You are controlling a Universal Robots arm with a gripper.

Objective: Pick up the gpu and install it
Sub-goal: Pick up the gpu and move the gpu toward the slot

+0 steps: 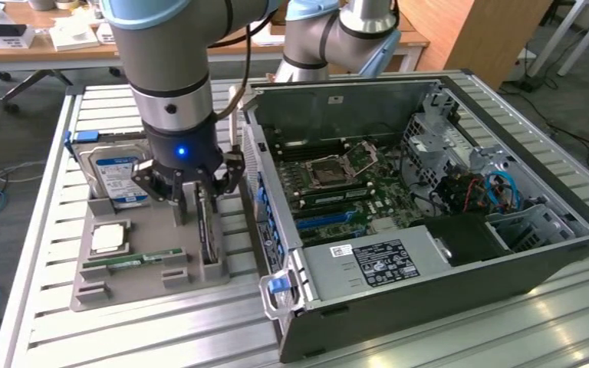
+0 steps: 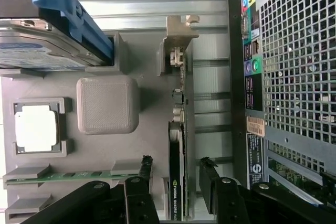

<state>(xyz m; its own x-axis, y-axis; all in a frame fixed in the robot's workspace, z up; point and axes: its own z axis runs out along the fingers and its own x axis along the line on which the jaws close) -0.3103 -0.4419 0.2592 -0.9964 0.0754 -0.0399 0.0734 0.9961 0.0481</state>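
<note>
**Item: gpu** (image 1: 205, 238) (image 2: 178, 161). Slim card standing on its long edge in a slot of the grey holder tray (image 1: 156, 230) (image 2: 144, 51). It sits on the side of the tray nearest the computer case (image 1: 428, 199) (image 2: 294, 77). The wrist view shows it edge-on: a dark shroud with green-and-white lettering, a green board edge, and a silver mounting bracket (image 2: 177, 38) at the far end. The card is seated in the tray and not lifted.

**Tool: gripper** (image 1: 200, 203) (image 2: 176, 174). It hangs directly above the gpu on the arm (image 1: 166, 69). The black fingers (image 2: 144, 169) are spread, one on each side of the card's edge. A gap shows between the card and the finger on the block's side. The other finger is close to the card, and contact cannot be confirmed. Nothing is pinched.

**Same tray, other slots:**
- hard drive (image 1: 116, 172) (image 2: 42, 51), silver with a blue label, upright, in a blue carrier (image 1: 83, 138) (image 2: 68, 9).
- processor chip (image 1: 108, 238) (image 2: 35, 128), lying flat in a square recess.
- memory stick (image 1: 136, 261) (image 2: 63, 177), narrow and green, lying in its groove.
- raised grey square block (image 2: 107, 103), between the processor chip and the gpu.

**Surroundings:**
- The computer case lies on its side with the panel off, at the exterior view's right of the tray and just beside it. The motherboard (image 1: 346, 188) is exposed, and a labelled power supply (image 1: 371, 261) sits at the near end.
- The wrist view shows the case's perforated rear panel and coloured ports.
- The tray and the case both rest on a slatted metal table (image 1: 120, 337).
</note>
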